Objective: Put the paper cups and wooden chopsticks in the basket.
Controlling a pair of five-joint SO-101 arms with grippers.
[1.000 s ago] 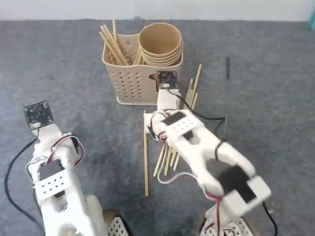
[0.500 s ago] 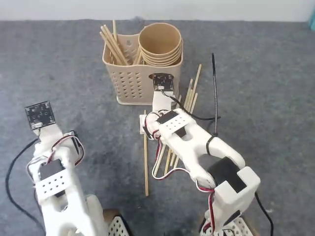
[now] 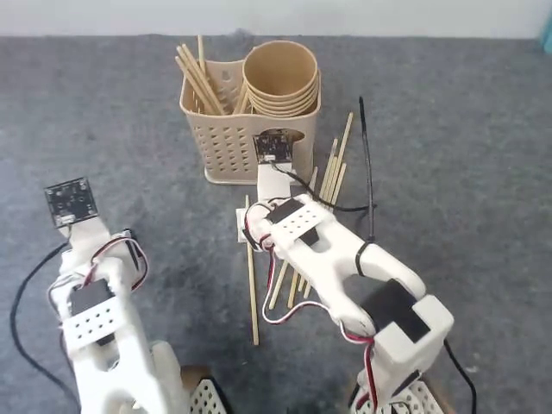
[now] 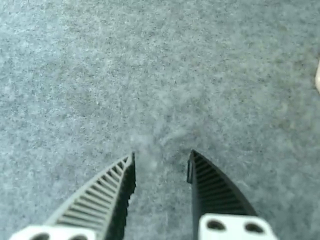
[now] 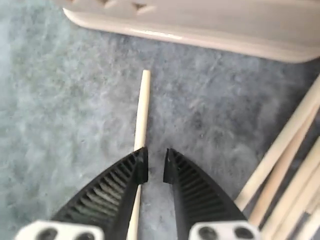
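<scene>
A beige perforated basket stands at the back of the carpet. It holds a stack of paper cups and several wooden chopsticks. One single chopstick lies in front of the basket, with a loose bunch of chopsticks to its right. My right arm hangs over the single chopstick's far end. In the right wrist view my right gripper is open by a narrow gap. The single chopstick runs under one finger, not between the two. My left gripper is open over bare carpet.
The basket's base lies just beyond the right gripper, and the chopstick bunch lies to its side. A black cable rises from the right arm. My left arm stands at the near left over grey carpet.
My right arm has shifted slightly left, near the single chopstick's far end. The left arm has not moved.
</scene>
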